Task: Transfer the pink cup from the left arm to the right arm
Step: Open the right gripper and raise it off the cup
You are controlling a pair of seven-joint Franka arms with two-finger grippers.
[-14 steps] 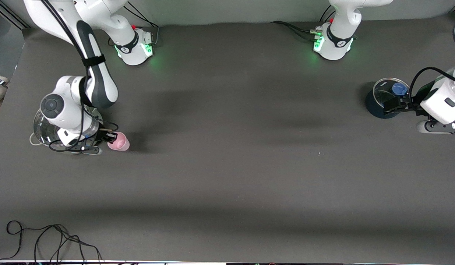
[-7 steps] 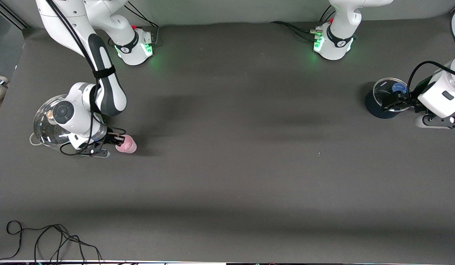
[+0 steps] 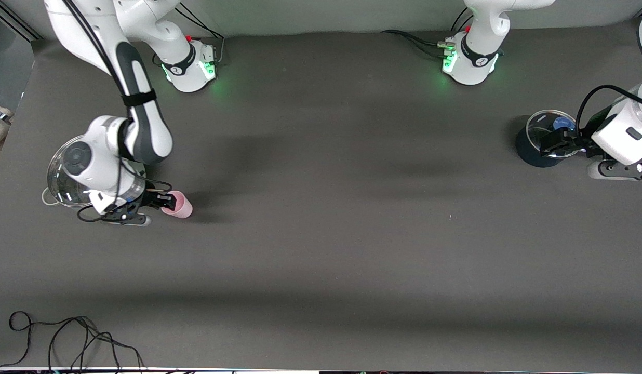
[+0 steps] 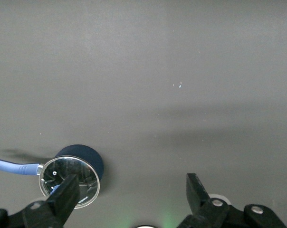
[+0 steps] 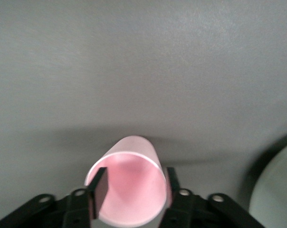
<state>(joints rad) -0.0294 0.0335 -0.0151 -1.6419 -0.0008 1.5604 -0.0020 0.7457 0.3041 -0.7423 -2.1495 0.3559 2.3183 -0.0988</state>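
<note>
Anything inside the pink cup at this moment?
The pink cup looks empty: the right wrist view shows only bare pink inner wall. One finger of the right gripper reaches inside the rim and covers part of the wall; the bottom nearest the camera is cut off.

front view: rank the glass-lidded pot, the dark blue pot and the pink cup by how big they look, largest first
1. glass-lidded pot, under the right arm, partly hidden by it
2. dark blue pot, by the left gripper
3. pink cup, at the right gripper, clearly smallest

All stand on the table, so nearness hardly skews this.

pink cup's [image 5: 129, 190] rim partly hidden, steel pot [image 3: 66, 176] half under right arm
</note>
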